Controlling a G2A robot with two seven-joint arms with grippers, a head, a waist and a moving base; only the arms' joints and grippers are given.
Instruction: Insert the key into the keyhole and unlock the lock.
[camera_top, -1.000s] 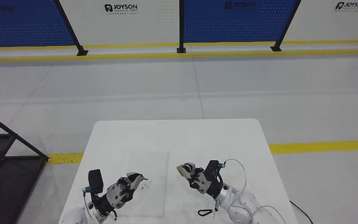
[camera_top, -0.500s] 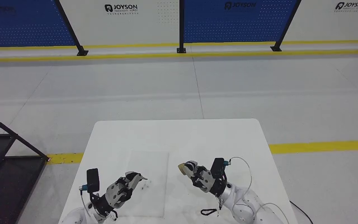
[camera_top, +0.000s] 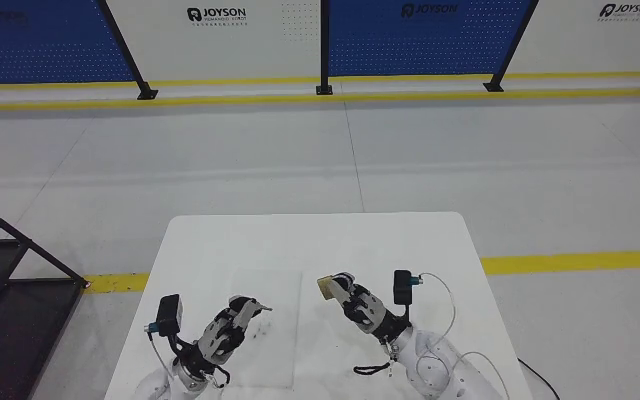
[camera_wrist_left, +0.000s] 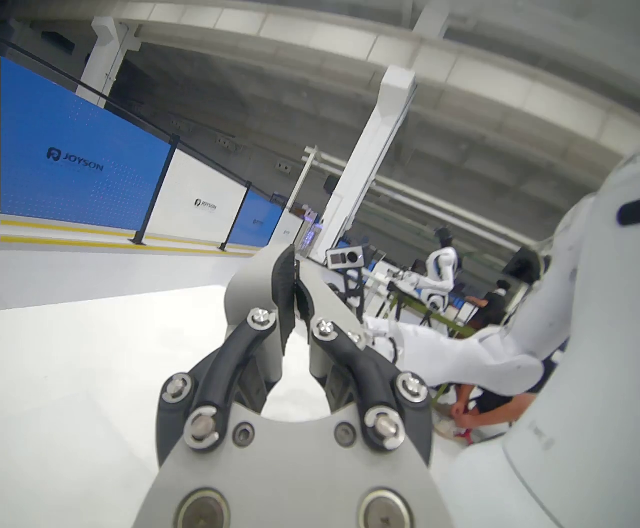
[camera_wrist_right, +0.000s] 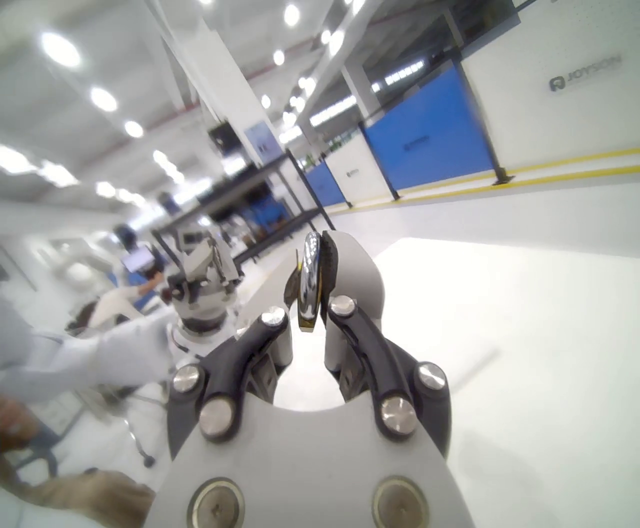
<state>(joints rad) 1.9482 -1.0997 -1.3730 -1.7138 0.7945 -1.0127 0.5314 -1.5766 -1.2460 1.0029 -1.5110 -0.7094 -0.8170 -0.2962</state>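
Note:
My right gripper (camera_top: 337, 288) hovers over the middle of the white table (camera_top: 400, 240), shut on a small padlock (camera_top: 324, 287). In the right wrist view the padlock (camera_wrist_right: 306, 295) shows a silver shackle and a brass body clamped between the pads of that gripper (camera_wrist_right: 320, 250). My left gripper (camera_top: 256, 309) hangs a short way to the left of the lock, with its tips toward it. Its pads (camera_wrist_left: 286, 285) press together, and a thin dark key (camera_top: 265, 308) sticks out of the tips. A gap of bare table separates key and lock. The left gripper (camera_wrist_right: 200, 272) also appears farther off in the right wrist view.
A pale flat mat (camera_top: 270, 345) lies on the table between the two arms. A black cord loop (camera_top: 368, 370) hangs from the right arm. A black rack (camera_top: 30, 260) stands off the table's left side.
The right wrist has swung round to the right while the padlock edged slightly away from me. The left gripper has shifted a little forward and right, toward the lock.

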